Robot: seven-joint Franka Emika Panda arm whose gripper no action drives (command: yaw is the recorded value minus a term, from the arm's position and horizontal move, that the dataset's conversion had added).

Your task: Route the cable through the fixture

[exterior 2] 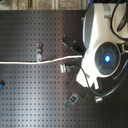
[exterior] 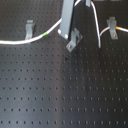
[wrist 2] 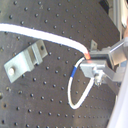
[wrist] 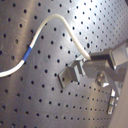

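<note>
first exterior view: a black perforated board (exterior: pixel 60 95) fills the scene, with small metal clips (exterior: pixel 30 28) bolted on. my gripper (wrist 2: pixel 95 62) is pinched shut on the white cable (wrist 2: pixel 40 35) at its orange band, beside a fixture (wrist: pixel 72 75). my arm hides the grasp in both exterior views; the cable runs off past the first exterior view's left.

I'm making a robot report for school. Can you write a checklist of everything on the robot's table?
Surface: black board full of small holes.
Job's things: white cable with a green band; three metal clip fixtures, one at the first exterior view's left, one in the middle.
Clutter: small blue thing, too small to name.
Grippers: gripper jaws shut on the cable.
Cables: dark robot wires.
Surroundings: a brownish strip past the board's far edge.
</note>
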